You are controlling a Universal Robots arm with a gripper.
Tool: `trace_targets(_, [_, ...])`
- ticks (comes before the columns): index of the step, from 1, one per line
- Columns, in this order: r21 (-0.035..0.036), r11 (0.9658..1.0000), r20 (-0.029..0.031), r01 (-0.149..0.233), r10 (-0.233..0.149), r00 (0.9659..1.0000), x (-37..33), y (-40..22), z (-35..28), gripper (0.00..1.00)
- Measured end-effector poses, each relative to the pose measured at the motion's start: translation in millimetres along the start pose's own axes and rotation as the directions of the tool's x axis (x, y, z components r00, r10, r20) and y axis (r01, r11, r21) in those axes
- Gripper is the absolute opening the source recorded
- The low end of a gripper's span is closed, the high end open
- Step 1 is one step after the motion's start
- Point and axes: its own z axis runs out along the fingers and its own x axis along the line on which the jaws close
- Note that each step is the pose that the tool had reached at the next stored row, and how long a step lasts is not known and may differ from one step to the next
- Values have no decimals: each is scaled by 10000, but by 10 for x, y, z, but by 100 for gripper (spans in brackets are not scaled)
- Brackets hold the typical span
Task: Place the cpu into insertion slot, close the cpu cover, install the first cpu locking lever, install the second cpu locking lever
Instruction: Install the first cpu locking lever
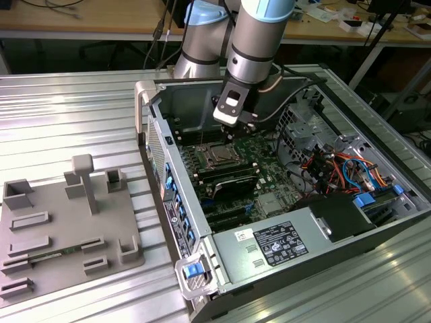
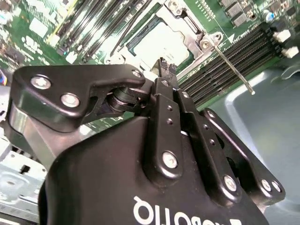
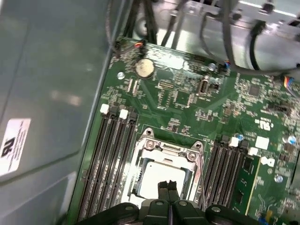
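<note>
**Inspector:** Pincer condition?

**Assistant:** Fingertips pressed together, gripping nothing, in both wrist views.

**Inspector:** Surface and room?

**Assistant:** Taking the exterior view from its left, a ribbed metal table carries a grey fixture plate. Next comes an open computer case lying on its side, with a grey-labelled power-supply box at its near end. A wooden workbench runs behind.

**Inspector:** Location of the cpu?

**Assistant:** Seated in the insertion slot on the green motherboard, silver top up, between banks of memory slots. The cpu cover lies as a silvery frame around it. The pincer's tips hang over the cpu's edge, very near; contact cannot be confirmed. In the second wrist view a thin metal rod slants out beside the slot.
</note>
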Motion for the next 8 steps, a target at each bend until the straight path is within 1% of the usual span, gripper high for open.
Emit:
trace_targets(1, [-6,9993,-11,382,-382,9993,0,0,0,11])
trace_targets(4, [-17,9951,-26,986,-986,9951,0,0,0,11])
trace_targets(6, [-19,9941,-29,1087,-1087,9941,0,-2,-2,11])
trace_targets(8, [-19,9938,-30,1114,-1114,9938,2,-8,-4,11])
